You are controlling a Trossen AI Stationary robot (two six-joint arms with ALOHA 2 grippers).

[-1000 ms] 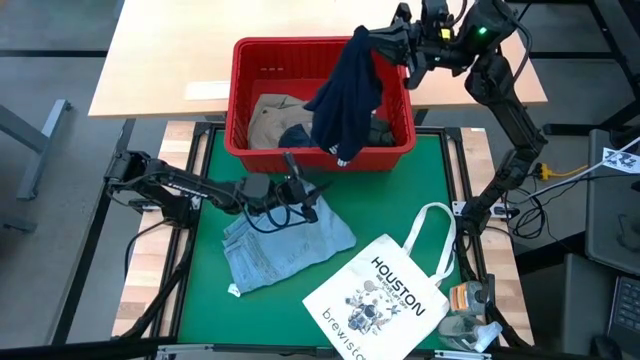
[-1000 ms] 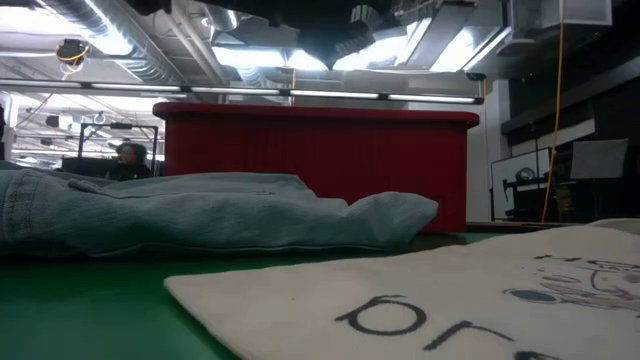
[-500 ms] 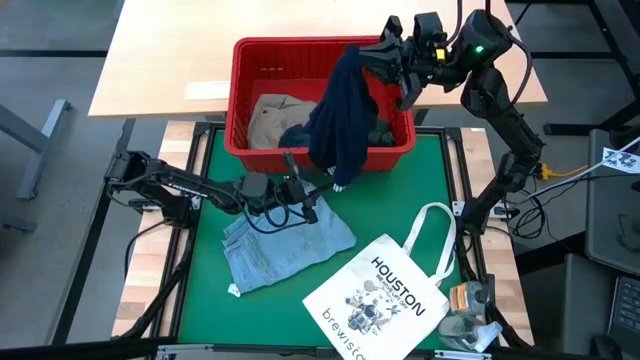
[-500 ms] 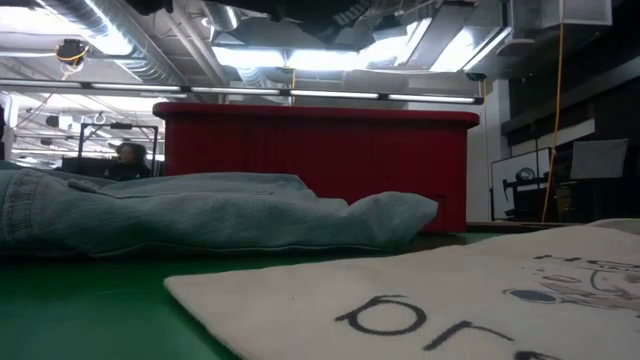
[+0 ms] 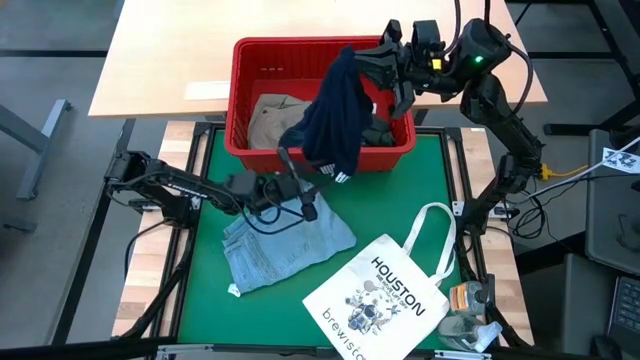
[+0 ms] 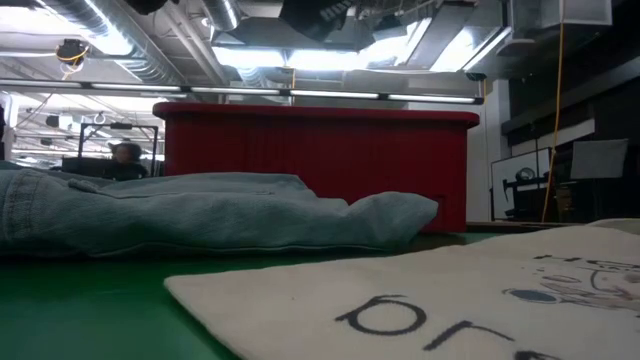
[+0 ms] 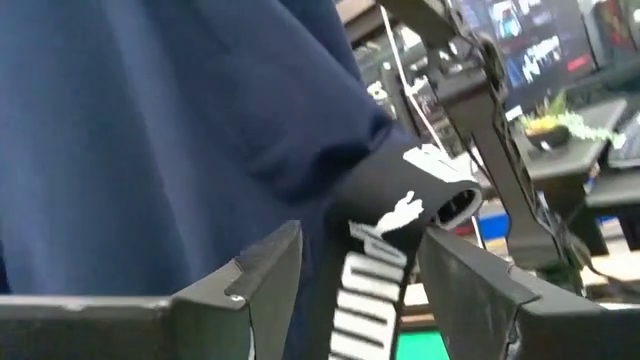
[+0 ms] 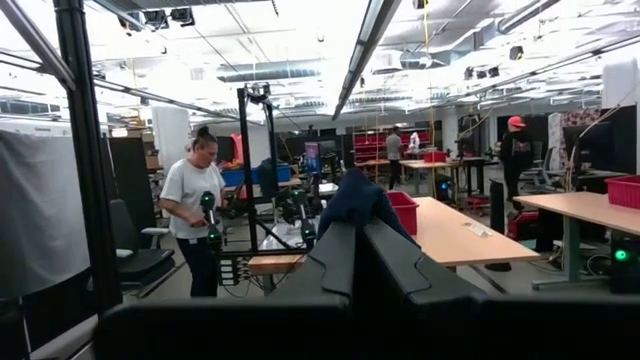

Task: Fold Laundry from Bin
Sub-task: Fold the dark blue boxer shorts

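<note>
The red bin point(image 5: 238, 95) stands at the table's far edge with a khaki garment point(image 5: 268, 115) and a dark garment point(image 5: 378, 130) inside. A navy garment point(image 5: 338, 110) hangs over the bin's near wall from my right gripper point(image 5: 364, 62), which is shut on it high above the bin. My left gripper point(image 5: 298, 185) is open just below the garment's lower end, and the white-striped hem point(image 7: 368, 290) shows between its fingers; whether they touch it, I cannot tell. A light blue denim piece point(image 5: 285, 245) lies crumpled on the green mat. My right gripper pinches a bunched top part of the navy garment point(image 8: 355, 200) between its two shut fingers, coming roughly level from the table's right side. The garment is lifted clear and hangs slack below the fingers, with its lower end in front of the bin's near wall.
A white tote bag printed "HOUSTON" point(image 5: 385, 295) lies on the mat at the near right, its handle point(image 5: 432, 235) toward the right arm's base. Small items point(image 5: 470, 305) sit at the near right corner. People stand in the room beyond the table.
My right gripper has swung toward the table's left, carrying the navy garment, whose hanging lower end has shifted left and nearer, over my left gripper. My left gripper has tipped its fingers upward toward that hem and stayed open.
</note>
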